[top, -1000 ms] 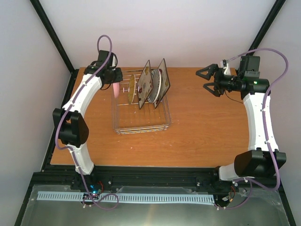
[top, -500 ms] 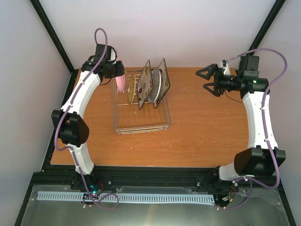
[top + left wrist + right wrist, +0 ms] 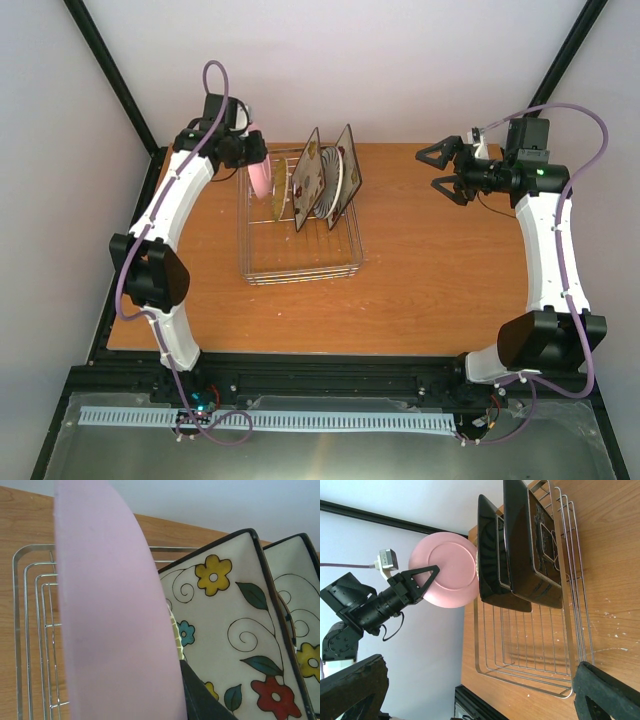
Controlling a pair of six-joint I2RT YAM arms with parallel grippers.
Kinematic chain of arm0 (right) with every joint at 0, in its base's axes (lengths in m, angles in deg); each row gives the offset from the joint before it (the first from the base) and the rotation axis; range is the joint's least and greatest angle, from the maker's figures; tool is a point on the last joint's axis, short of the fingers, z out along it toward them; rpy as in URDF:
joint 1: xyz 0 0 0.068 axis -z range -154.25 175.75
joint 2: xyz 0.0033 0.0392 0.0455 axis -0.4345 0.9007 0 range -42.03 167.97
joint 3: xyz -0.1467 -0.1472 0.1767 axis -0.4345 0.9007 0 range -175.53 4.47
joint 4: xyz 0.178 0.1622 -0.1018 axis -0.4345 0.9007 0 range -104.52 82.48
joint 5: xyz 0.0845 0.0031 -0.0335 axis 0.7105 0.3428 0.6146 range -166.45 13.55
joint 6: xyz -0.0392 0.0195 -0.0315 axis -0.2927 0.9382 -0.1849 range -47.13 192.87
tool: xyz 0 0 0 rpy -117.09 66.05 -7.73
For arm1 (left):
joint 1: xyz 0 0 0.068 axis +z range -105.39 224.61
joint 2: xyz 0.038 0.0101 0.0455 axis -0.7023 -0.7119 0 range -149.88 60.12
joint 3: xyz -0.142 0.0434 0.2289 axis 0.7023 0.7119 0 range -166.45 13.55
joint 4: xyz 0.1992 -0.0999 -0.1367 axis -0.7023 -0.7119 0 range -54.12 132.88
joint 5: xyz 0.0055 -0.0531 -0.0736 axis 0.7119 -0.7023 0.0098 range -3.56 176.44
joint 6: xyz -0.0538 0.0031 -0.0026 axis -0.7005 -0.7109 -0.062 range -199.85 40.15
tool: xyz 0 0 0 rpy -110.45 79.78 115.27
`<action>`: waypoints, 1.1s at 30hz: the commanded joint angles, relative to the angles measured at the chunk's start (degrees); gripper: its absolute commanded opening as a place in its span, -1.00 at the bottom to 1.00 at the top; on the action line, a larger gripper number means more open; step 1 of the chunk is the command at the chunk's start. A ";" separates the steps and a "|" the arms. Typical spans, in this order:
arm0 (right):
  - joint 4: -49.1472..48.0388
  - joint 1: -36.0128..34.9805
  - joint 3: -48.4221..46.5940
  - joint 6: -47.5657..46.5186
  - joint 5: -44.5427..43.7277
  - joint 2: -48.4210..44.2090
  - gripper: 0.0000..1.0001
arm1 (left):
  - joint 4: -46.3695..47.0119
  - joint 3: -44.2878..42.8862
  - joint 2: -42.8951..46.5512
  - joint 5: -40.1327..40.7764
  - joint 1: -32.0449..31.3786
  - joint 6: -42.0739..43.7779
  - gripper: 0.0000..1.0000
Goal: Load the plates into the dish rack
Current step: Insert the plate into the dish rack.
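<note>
I see: silver wire-mesh dish rack (image 3: pixel 300 262) lying flat | round tan plate (image 3: pixel 280 196) and two square floral dark-rimmed plates (image 3: pixel 308 180) upright between its prongs | round pink plate (image 3: pixel 258 176) on edge over its far-left end.

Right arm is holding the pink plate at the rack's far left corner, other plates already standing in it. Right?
No: the left arm holds the pink plate, as the top view shows; the right arm has its jaws open and empty. The rest stands.

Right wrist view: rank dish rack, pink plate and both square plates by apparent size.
1. dish rack
2. nearer square plate
3. farther square plate and pink plate: about alike; the square one is partly hidden, so unranked.
</note>
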 commanded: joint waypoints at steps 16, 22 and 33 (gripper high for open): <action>-0.37 0.45 0.88 -0.82 -0.15 -0.60 1.00 | 1.95 9.60 5.15 0.17 1.96 1.44 -0.99; -0.32 0.52 1.14 -0.99 -0.24 -0.85 1.00 | 4.65 12.95 4.39 2.58 1.96 2.74 -0.99; -0.66 0.51 1.17 -0.74 -0.17 -0.85 1.00 | 5.36 12.16 -0.66 5.49 1.88 7.67 -0.97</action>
